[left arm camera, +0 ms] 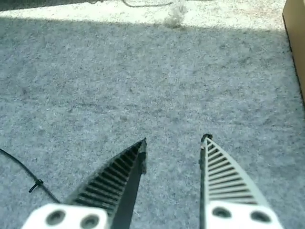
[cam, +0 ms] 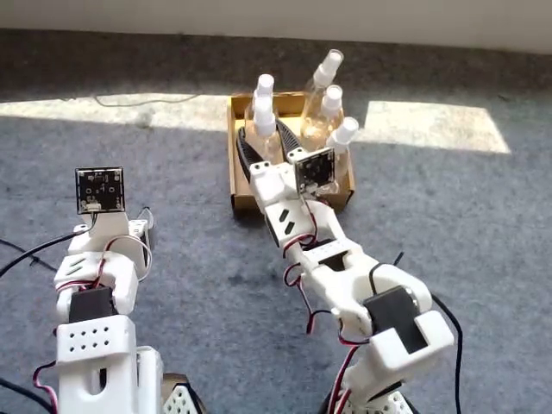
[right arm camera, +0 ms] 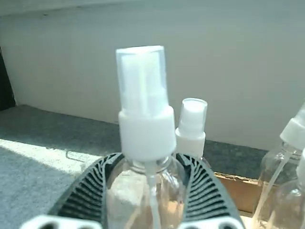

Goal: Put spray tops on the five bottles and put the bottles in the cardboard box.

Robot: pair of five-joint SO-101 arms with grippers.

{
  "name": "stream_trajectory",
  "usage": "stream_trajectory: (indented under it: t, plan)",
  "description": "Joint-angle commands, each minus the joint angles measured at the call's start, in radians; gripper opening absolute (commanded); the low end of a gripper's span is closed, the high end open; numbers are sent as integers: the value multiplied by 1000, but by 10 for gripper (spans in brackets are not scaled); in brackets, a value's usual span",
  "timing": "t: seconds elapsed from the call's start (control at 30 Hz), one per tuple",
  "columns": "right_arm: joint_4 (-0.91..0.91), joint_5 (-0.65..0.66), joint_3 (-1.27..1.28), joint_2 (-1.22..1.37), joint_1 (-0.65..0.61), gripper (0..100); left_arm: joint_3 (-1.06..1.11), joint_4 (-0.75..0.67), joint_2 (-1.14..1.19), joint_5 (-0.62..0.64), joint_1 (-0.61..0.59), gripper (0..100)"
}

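A clear bottle, white spray top on, stands upright between the right gripper's fingers; four more bottles stand beyond them in the cardboard box.

High camera looks steeply down from behind; wrist cameras hug each claw; all catch the cardboard box.

**A:** Hard sunlight coming in! There are bright bands on the carpet on either side of the cardboard box.

**B:** The box drops no clear shadow on its near side. The bottles inside it glint, and the carpet in front lies in even shade.
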Motion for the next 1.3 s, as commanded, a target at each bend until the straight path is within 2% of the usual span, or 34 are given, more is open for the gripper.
stream_trajectory:
  t: [0.0,0.33,1.27]
  plan:
    - [-24,-2,-51,15,7,5,-4,-21,-10,-5,16,182]
    - [-22,0,-59,102,7,5,-4,-18,-10,-5,16,182]
    - [-24,-5,-53,104,-25,9,-2,-17,-10,-5,16,182]
